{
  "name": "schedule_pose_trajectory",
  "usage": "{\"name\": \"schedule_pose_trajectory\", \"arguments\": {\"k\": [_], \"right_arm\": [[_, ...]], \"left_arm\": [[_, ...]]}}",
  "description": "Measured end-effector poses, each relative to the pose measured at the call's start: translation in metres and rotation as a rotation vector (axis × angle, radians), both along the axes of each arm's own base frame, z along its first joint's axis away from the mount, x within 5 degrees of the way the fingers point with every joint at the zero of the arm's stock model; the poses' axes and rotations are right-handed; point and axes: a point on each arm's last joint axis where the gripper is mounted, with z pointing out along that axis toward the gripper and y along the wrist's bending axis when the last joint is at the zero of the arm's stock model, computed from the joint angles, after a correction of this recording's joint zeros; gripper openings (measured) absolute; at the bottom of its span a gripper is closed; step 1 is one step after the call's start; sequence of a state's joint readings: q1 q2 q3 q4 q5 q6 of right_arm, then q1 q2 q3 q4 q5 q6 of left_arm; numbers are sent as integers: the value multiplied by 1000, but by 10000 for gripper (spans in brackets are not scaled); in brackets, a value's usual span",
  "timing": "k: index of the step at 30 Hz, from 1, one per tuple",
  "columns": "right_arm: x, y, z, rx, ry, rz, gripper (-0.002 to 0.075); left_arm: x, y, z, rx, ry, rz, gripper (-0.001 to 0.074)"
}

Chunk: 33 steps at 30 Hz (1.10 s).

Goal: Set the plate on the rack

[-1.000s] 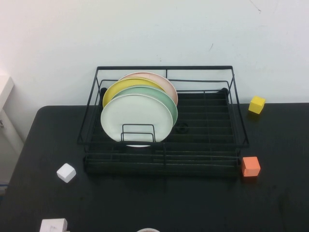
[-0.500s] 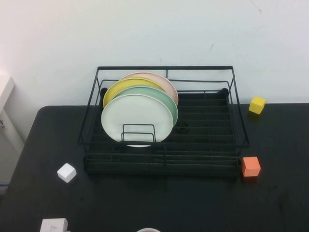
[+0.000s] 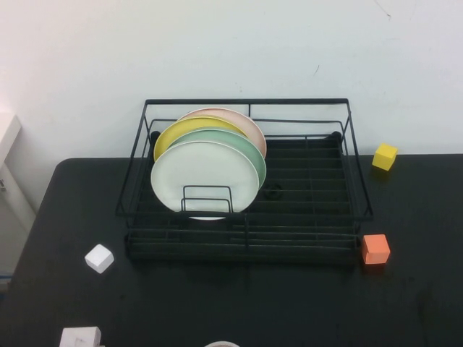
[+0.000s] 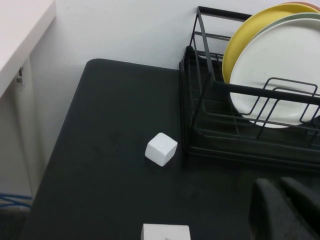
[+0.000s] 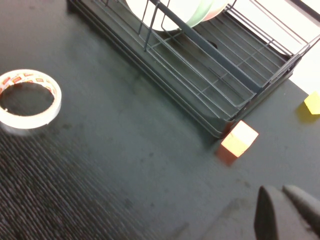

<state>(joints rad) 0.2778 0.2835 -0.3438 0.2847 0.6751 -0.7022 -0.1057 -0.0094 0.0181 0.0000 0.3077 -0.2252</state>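
Observation:
The white plate (image 3: pixel 205 178) stands upright at the front of a row in the left part of the black wire rack (image 3: pixel 304 230). Behind it stand a mint green plate (image 3: pixel 249 148), a yellow plate (image 3: pixel 170 137) and a pink plate (image 3: pixel 249 124). The white plate also shows in the left wrist view (image 4: pixel 272 75), inside the rack (image 4: pixel 196 100). Neither gripper shows in the high view. My left gripper (image 4: pixel 279 184) is shut and empty above the table, well in front of the rack. My right gripper (image 5: pixel 281 190) is shut and empty above the table, well in front of the rack.
A white cube (image 3: pixel 99 258) lies front left of the rack, an orange cube (image 3: pixel 375 249) at its front right corner, a yellow cube (image 3: pixel 385 156) at the back right. A white box (image 3: pixel 79 337) and a tape roll (image 5: pixel 27 100) lie near the table's front edge.

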Motion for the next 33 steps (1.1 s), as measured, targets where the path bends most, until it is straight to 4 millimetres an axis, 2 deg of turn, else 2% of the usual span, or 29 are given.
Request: {"name": "schedule_pose_trajectory", "arguments": {"k": [33], "right_arm": [[0, 0, 0, 0, 0, 0, -2]], "left_arm": [[0, 0, 0, 46, -1, -17, -1]]}}
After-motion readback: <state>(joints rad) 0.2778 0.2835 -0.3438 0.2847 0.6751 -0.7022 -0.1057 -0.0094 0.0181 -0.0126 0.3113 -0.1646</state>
